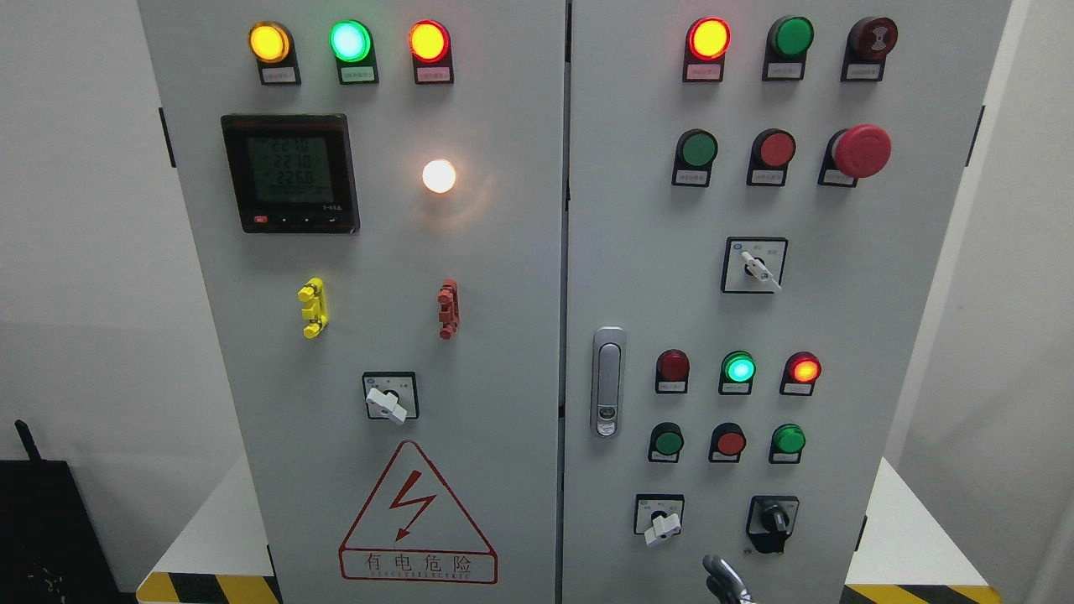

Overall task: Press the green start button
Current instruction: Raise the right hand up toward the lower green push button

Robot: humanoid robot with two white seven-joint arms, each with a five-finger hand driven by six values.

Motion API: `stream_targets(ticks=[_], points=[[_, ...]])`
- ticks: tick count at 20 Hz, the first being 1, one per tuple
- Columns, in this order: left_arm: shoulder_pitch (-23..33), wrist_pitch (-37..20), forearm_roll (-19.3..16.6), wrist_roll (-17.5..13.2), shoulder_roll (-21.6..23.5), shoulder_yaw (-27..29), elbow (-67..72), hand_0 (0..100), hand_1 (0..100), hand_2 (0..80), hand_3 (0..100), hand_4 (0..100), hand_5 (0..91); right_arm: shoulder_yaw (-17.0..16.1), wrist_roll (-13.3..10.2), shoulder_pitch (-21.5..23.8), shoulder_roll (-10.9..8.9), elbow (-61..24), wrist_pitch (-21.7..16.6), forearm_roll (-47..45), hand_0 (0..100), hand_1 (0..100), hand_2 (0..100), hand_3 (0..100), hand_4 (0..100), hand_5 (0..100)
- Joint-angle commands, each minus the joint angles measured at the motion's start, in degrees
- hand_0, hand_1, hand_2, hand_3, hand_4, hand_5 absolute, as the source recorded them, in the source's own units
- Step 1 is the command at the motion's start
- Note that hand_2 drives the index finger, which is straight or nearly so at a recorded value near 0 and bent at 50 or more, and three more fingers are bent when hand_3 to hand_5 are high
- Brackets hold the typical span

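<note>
A grey two-door control cabinet fills the head view. Its right door point(839, 294) carries unlit green push buttons: one in the upper row point(698, 149) and two in the lower row point(668, 441) point(789, 439). Between these rows a green lamp point(739, 367) glows. Only a metallic tip of my right hand point(727, 580) pokes up at the bottom edge, below the lower buttons and between two rotary switches. It touches no button. The left hand is out of view.
Red push buttons point(776, 148) point(730, 442) sit beside the green ones. A red mushroom stop point(862, 151) sticks out at the upper right. Rotary switches point(660, 520) point(772, 520) flank the hand, and a door handle point(607, 382) lies to the left.
</note>
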Motion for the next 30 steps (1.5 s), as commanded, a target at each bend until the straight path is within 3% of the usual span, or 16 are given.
stream_targets(ticks=[1,6,9,11,17,23,30], points=[[0.0,0.0,0.0,0.0,0.0,0.0,0.0,12,56,0.0,0,0,0.0,-1.3,-0.1,-2.2,0.04,-0.2,-0.3,6.0,16,20,0,6,2,0],[0.0,0.0,0.0,0.0,0.0,0.0,0.0,12,56,0.0,0,0,0.0,-1.3,-0.4,-3.3,0.04,-0.2,-2.0,13.6,14,25,0,22,17,0],[0.0,0.0,0.0,0.0,0.0,0.0,0.0,12,56,0.0,0,0,0.0,-1.3,-2.1,-3.9,0.04,0.1,-3.2,20.6,15,28,0,33,26,5],[0.0,0.0,0.0,0.0,0.0,0.0,0.0,12,56,0.0,0,0,0.0,-1.6,-3.0,-4.2,0.04,0.1,-3.9,26.3,18,30,0,41,37,16],[0.0,0.0,0.0,0.0,0.0,0.0,0.0,12,56,0.0,0,0,0.0,-3.8,-6.0,-5.7,0.12,0.2,-4.9,36.7,27,30,0,57,53,40],[0.0,0.0,0.0,0.0,0.0,0.0,0.0,12,56,0.0,0,0,0.0,-4.7,-6.1,-8.3,0.12,0.7,-4.9,46.1,43,32,0,61,61,55],[0.0,0.0,0.0,0.0,0.0,0.0,0.0,12,56,0.0,0,0,0.0,-5.0,-7.7,-10.4,0.21,1.0,-4.9,56.3,52,34,0,64,65,66]])
